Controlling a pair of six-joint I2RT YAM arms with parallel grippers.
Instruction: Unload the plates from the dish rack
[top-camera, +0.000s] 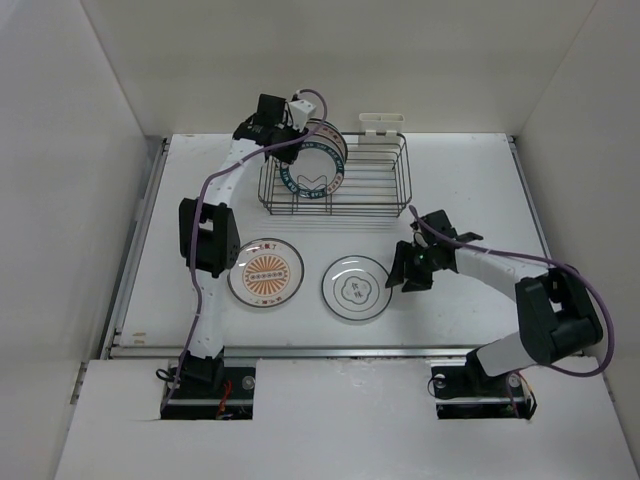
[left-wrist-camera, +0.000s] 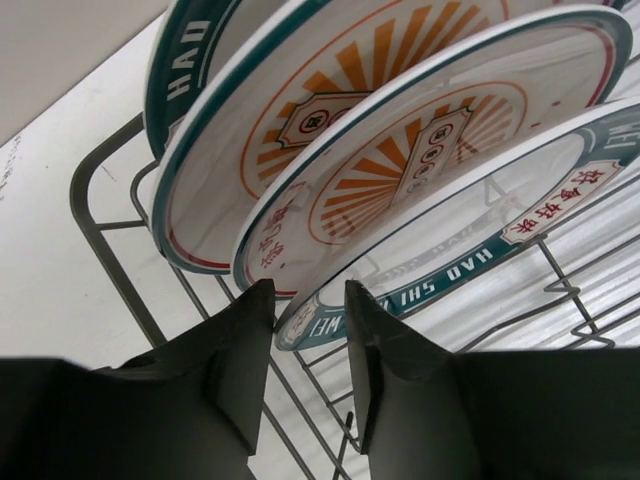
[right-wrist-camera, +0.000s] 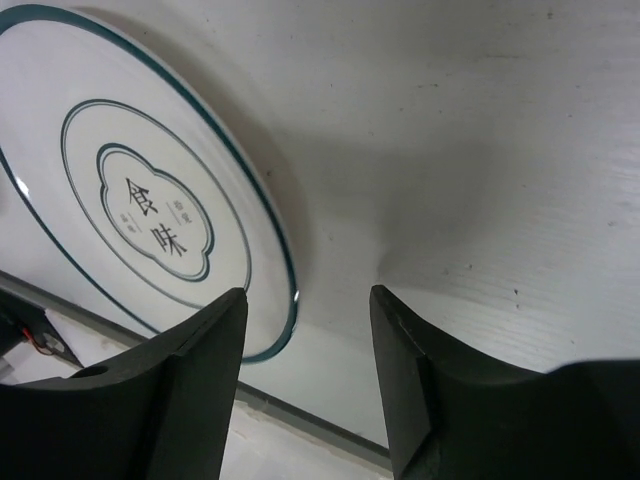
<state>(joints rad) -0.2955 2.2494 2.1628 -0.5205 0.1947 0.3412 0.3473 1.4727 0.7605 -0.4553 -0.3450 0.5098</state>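
At the left end of the dish rack (top-camera: 336, 212) you are holding the left gripper (left-wrist-camera: 308, 295) with its fingers parted. The gap is lining up with the upper-left rim of the teal-banded plate (left-wrist-camera: 450, 240), nearest of the plates standing there, probably so it can be pinched by its edge. In front of the rack a sunburst plate (top-camera: 266, 271) and a thin-rimmed plate (top-camera: 356, 288) are lying flat, and the right gripper (right-wrist-camera: 308, 300) is hovering spread and empty beside the latter's edge, seemingly keeping clear.

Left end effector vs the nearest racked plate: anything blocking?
Nothing visible. The open left end effector sits right at the rim of the teal-banded plate, the nearest in the dish rack; its wires run below, not between.
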